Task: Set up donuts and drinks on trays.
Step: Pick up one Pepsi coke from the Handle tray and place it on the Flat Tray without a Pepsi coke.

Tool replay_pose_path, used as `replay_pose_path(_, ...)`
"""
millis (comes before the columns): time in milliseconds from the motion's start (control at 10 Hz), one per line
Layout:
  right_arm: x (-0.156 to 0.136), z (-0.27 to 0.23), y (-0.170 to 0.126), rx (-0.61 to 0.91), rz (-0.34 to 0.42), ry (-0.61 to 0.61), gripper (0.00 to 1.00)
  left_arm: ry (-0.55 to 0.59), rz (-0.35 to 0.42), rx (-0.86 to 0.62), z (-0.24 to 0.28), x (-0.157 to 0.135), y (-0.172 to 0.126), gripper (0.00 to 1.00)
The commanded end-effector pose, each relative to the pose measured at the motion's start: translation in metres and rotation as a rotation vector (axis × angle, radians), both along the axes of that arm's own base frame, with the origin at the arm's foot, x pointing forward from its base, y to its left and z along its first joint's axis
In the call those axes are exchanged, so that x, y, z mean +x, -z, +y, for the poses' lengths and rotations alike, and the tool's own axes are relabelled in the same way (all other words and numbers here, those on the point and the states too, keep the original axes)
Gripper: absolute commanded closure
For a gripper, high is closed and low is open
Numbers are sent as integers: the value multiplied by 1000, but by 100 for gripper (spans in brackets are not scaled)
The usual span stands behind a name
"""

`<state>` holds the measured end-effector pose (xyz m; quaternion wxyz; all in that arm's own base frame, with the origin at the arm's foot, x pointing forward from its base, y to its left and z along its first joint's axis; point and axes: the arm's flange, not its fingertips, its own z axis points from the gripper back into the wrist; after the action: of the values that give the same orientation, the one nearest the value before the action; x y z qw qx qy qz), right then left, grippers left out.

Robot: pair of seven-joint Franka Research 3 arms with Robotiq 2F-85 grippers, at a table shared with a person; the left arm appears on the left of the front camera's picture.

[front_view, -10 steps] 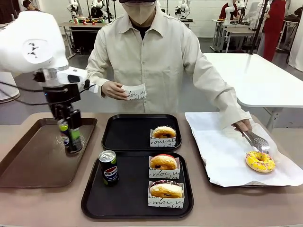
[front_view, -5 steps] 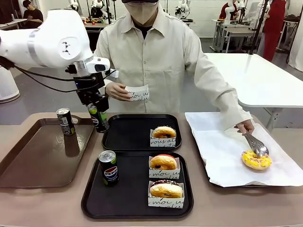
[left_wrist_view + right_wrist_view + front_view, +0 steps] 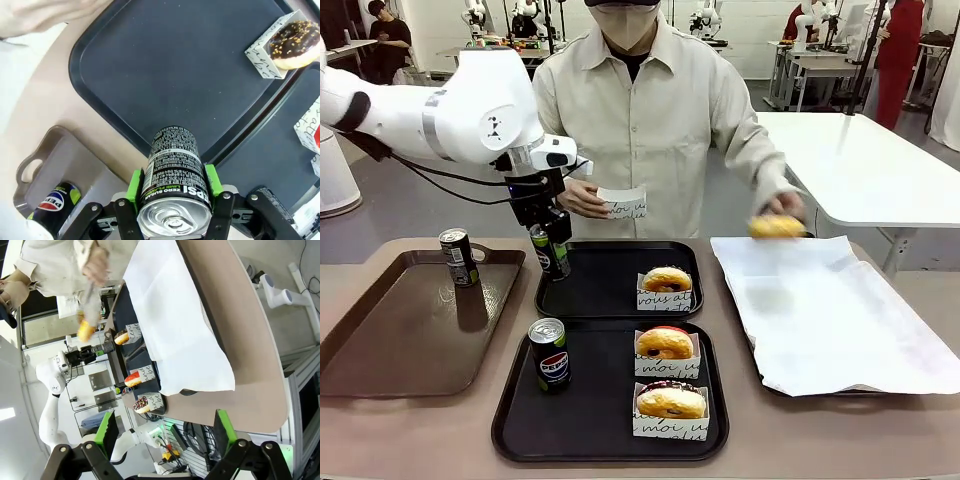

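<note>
My left gripper (image 3: 551,252) is shut on a green-banded Pepsi can (image 3: 171,167), holding it upright just above the left edge of the far black tray (image 3: 605,300). That tray carries one sleeved donut (image 3: 666,280). The near black tray (image 3: 520,420) holds a Pepsi can (image 3: 549,355) and two sleeved donuts (image 3: 665,343), (image 3: 670,401). One more can (image 3: 457,257) stands on the brown tray (image 3: 390,340). The person holds a yellow donut (image 3: 777,227) in the air with one hand and an empty paper sleeve (image 3: 622,203) in the other. My right gripper (image 3: 165,429) is open and away from the table.
A white-paper-lined tray (image 3: 830,320) lies at the right with nothing on the paper. The person stands close behind the far black tray. The brown tray's near half is bare.
My left gripper carried the can from the brown tray rightwards to the far black tray's left edge. The person lifted the yellow donut off the white paper.
</note>
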<state>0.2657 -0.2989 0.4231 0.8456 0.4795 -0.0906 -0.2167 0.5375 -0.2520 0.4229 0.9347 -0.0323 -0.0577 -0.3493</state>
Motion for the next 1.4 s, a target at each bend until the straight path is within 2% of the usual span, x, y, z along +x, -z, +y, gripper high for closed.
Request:
replay_pose_path(0,-2,0,-1,4,10,-6,0,25,-4,24,-6,10,2,41)
replay_pose_path(200,-2,0,-1,4,10,-6,0,41,-7,37,-12,11,9,41)
replay_pose_path(600,-2,0,-1,4,10,-6,0,54,35,103,-18,18,35,41)
replay_pose_path(700,-2,0,-1,4,10,-6,0,49,37,107,-19,17,37,10)
replay_pose_path(800,-2,0,-1,4,10,-6,0,51,40,101,-19,18,37,0)
replay_pose_path(1100,-2,0,-1,4,10,-6,0,66,36,83,-16,8,23,0)
replay_pose_path(1200,-2,0,-1,4,10,-6,0,36,17,94,-14,-1,11,6)
replay_pose_path(1300,-2,0,-1,4,10,-6,0,14,-13,96,-8,-16,-4,0)
